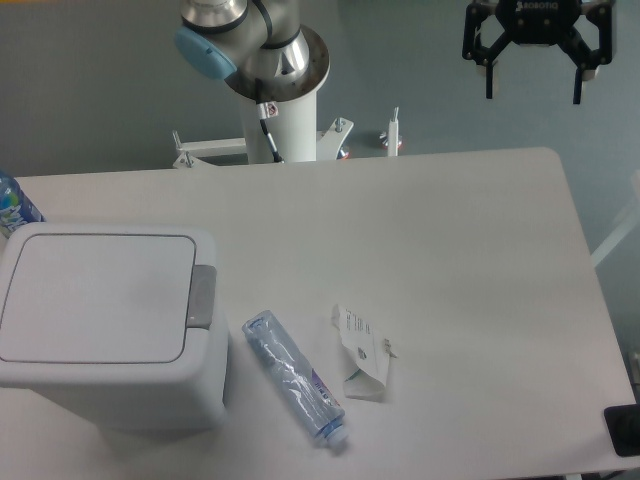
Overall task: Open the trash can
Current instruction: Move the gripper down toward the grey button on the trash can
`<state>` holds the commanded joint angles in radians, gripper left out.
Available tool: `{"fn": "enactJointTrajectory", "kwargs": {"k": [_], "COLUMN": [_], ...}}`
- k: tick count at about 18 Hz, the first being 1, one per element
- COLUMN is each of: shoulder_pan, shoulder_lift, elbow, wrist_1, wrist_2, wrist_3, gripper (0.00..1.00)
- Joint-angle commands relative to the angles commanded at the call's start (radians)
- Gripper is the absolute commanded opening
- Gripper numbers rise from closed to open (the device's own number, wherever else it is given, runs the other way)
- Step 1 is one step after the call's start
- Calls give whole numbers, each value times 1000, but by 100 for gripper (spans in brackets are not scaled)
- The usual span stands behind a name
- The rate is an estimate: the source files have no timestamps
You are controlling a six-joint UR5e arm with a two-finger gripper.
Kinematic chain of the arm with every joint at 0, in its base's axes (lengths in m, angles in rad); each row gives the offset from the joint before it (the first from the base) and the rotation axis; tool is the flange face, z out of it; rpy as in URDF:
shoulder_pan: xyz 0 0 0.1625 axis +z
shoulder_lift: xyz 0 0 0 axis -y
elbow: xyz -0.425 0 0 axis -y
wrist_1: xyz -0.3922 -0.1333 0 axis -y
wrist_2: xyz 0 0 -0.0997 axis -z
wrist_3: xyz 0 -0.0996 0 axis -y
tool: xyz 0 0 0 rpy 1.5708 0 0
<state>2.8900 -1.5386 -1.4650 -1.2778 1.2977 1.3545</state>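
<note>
The trash can [110, 335] stands on the bench [450, 250] at its left edge, towards the near left corner. Its flat white lid [97, 297] lies closed and level. The grey push tab [203, 296] sits on the side of the lid facing the middle of the bench.

The gripper [535, 90] hangs high above the far right corner of the bench, well apart from the trash can. Its fingers [490, 75] are spread wide and hold nothing.

A clear plastic bottle [294, 376] lies on its side just beside the trash can, near the front edge, cap end towards the front. A folded white paper packet [361, 350] rests next to the bottle, not touching it. Part of a blue-labelled bottle [14, 205] shows behind the trash can at the left edge. The arm's base column [280, 110] rises beyond the far edge of the bench. A dark object [623, 430] is cut off at the near right corner; I cannot tell what it is.
</note>
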Motion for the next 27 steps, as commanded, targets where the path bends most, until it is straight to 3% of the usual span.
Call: {"fn": "enactJointTrajectory", "kwargs": {"k": [8,11,15,17,20,27], "shoulder_pan": [-6,-37,-120,-165,-218,-354], "shoulder_lift": [-3,-15,-87,-129,-164,-193], "elbow": [8,12,34,67,101,83], "wrist_1": [14,86,221,258,259,255], "wrist_2": [-5,-8,-6,-5,-6,-18], "wrist_3": [-55,-282,-561,-685,-857,-1090], "gripper": [100,100,100,100,100,100]}}
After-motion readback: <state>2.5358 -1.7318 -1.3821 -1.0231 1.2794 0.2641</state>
